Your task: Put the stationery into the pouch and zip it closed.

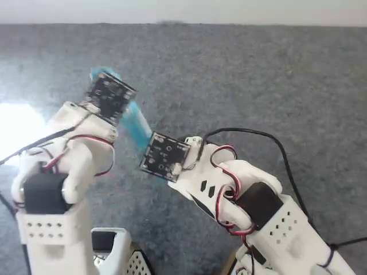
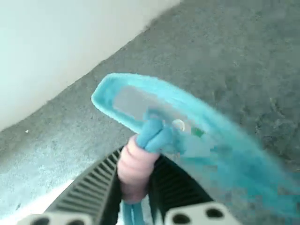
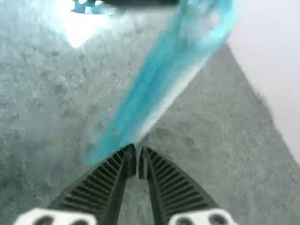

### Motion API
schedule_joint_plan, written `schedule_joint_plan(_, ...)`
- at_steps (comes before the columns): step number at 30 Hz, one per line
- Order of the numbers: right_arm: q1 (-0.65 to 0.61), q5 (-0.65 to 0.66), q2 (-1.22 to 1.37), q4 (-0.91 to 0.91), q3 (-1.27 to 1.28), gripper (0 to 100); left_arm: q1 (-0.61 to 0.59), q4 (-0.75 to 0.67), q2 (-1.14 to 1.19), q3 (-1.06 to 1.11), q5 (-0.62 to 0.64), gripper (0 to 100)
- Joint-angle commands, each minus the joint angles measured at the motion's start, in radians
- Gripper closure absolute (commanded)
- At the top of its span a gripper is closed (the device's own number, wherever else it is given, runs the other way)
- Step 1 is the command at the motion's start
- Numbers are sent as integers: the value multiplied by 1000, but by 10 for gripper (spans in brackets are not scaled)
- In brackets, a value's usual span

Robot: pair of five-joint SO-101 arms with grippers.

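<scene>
The turquoise pouch hangs stretched between my two arms above the grey table. In the left wrist view the pouch runs away from my left gripper, which is shut on a pink zip pull tied to the pouch by a turquoise cord knot. My right gripper is shut on the opposite end of the pouch, pinching its thin edge. From above, the wrist camera boards cover both sets of fingers. The pouch is blurred, so I cannot tell how far its zip is closed or what it holds.
The grey felt-like table spreads to the right and back, ending at a white wall. A bright glare patch lies at the left edge. Black and red cables trail along the right arm.
</scene>
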Motion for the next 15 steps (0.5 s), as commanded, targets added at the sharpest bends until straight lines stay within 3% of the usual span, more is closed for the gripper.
schedule_joint_plan(1,-10,-14,-7,-1,-5,990,2,-72,-5,13,15,990)
schedule_joint_plan(8,7,-178,-8,1,-101,970,2,-72,-3,47,17,990)
schedule_joint_plan(12,7,-353,1,-12,-146,847,46,-71,-3,64,17,990)
schedule_joint_plan(15,5,-411,-8,-42,-147,772,63,-69,-3,81,17,990)
